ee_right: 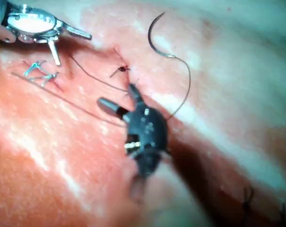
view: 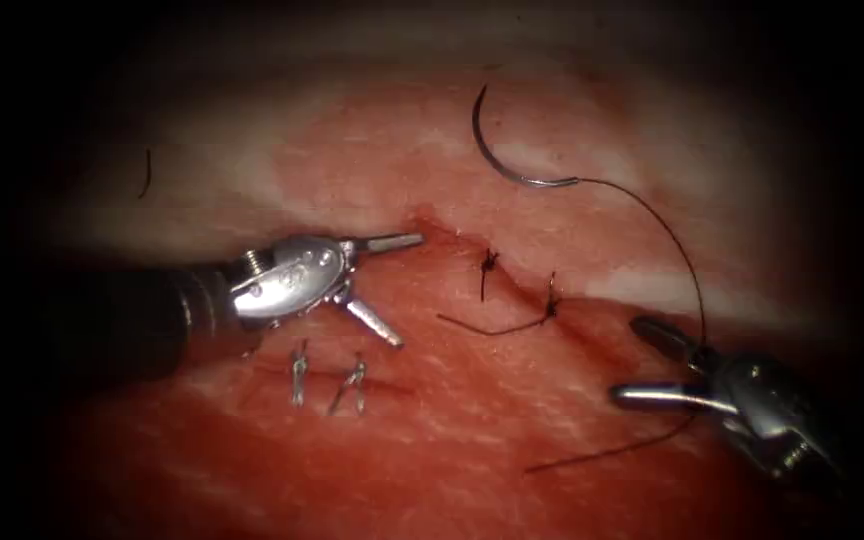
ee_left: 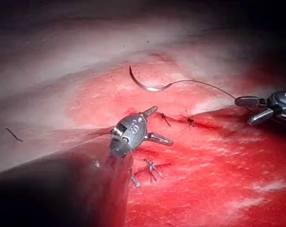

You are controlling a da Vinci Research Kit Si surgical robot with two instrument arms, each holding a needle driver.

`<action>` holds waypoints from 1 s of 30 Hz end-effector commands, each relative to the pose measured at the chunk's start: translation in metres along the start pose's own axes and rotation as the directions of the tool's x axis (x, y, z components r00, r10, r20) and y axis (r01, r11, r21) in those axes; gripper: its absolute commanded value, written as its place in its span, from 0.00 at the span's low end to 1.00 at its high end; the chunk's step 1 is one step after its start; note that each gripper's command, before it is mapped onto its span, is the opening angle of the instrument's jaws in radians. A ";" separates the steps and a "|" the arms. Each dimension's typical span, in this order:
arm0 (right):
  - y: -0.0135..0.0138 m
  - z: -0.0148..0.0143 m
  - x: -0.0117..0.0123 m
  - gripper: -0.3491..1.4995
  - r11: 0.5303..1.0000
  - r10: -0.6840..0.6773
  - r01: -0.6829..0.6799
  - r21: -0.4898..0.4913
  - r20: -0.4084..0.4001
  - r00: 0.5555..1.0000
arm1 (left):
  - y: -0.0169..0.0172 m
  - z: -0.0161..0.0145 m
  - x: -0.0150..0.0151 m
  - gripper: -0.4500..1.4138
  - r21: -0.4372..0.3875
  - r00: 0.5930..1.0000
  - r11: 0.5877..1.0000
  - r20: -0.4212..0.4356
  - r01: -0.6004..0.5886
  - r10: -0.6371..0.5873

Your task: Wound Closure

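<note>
The curved needle (view: 500,150) lies loose on the pale tissue on the far right side of the cut (view: 517,285), held by neither tool and not in the tissue; I also see the needle (ee_left: 146,86) (ee_right: 156,38) in both wrist views. Its thread (view: 687,260) arcs from the needle's tail down past the hinge of my right tool (view: 632,360) (ee_right: 117,94), whose jaws stand open around nothing. At the cut's left end my left tool (view: 407,290) (ee_left: 164,125) is wide open and holds nothing. Two dark knots (view: 489,265) (view: 550,305) sit on the cut.
A thread tail (view: 487,328) runs left from the second knot. Two pale old stitches (view: 297,375) (view: 352,385) sit below the left tool. A short cut end of thread (view: 144,172) lies far left. Red fluid wets the near tissue (view: 452,460).
</note>
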 end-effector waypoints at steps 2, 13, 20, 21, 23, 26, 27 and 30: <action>-0.0001 0.0010 -0.0006 0.99 1.000 0.000 0.000 0.004 -0.002 1.000 | 0.0005 0.0016 -0.0014 0.57 -0.011 0.999 1.000 -0.030 0.022 -0.022; -0.0004 0.0020 -0.0006 0.99 1.000 -0.011 0.011 0.002 -0.006 1.000 | 0.0008 0.0021 -0.0010 0.38 -0.015 0.955 0.990 -0.265 0.137 -0.136; -0.0007 0.0023 -0.0007 0.99 1.000 -0.018 0.018 0.009 -0.010 1.000 | 0.0009 0.0029 -0.0006 0.34 -0.025 0.940 0.985 -0.294 0.173 -0.173; -0.0007 0.0023 -0.0007 0.99 1.000 -0.018 0.018 0.009 -0.010 1.000 | 0.0010 0.0029 -0.0005 0.34 -0.026 0.937 0.984 -0.300 0.178 -0.178; -0.0007 0.0024 -0.0008 0.99 1.000 -0.018 0.018 0.009 -0.011 1.000 | 0.0012 0.0030 -0.0003 0.34 -0.032 0.932 0.980 -0.306 0.195 -0.196; -0.0006 0.0026 -0.0008 0.99 1.000 -0.019 0.019 0.009 -0.011 1.000 | 0.0013 0.0031 0.0001 0.34 -0.038 0.923 0.975 -0.316 0.219 -0.220; -0.0006 0.0026 -0.0009 0.99 1.000 -0.019 0.019 0.008 -0.011 1.000 | 0.0014 0.0032 0.0002 0.34 -0.040 0.921 0.974 -0.319 0.225 -0.226; -0.0007 0.0028 -0.0009 0.99 1.000 -0.019 0.019 0.009 -0.009 1.000 | 0.0016 0.0033 0.0007 0.34 -0.049 0.914 0.969 -0.323 0.243 -0.245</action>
